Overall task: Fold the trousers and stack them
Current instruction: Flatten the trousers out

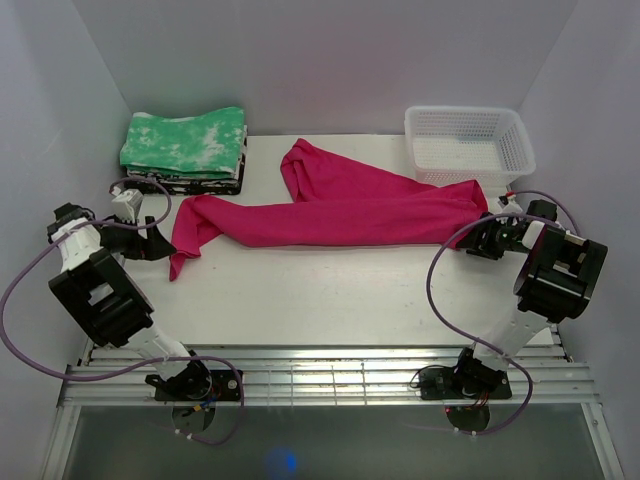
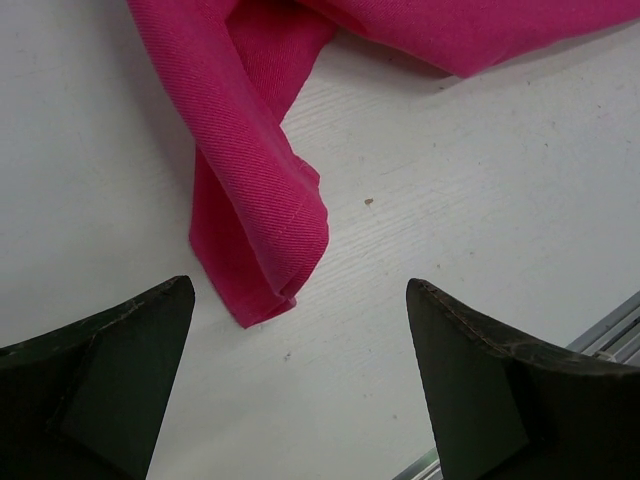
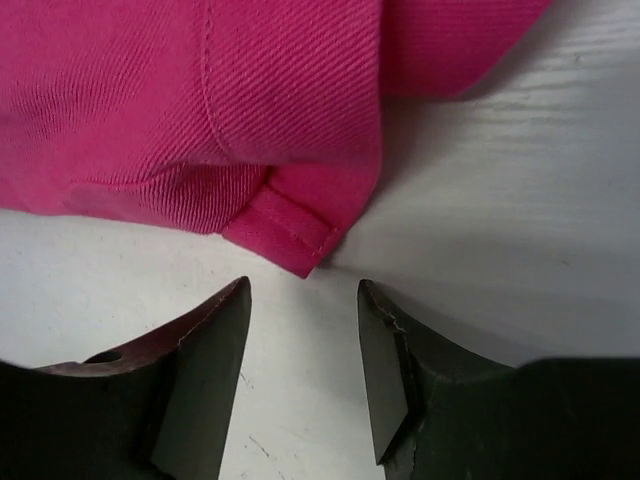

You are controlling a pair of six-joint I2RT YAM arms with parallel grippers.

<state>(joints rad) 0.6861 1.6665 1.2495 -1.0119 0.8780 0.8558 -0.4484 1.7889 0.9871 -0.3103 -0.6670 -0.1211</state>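
Across the middle of the frame the soft, light trousers (image 1: 340, 210) lie on the table (image 1: 330, 290), and my right tool (image 3: 302, 290), half open and empty, faces their stitched corner, my likeliest hold.

The left arm (image 1: 100, 295) and right arm (image 1: 558, 272) are black and white, with big blocky black parts. A thin purple cable (image 1: 432, 280) loops along each one. The left gripper (image 2: 298, 284) and right gripper (image 3: 303, 284) have dark, pointy fingers.
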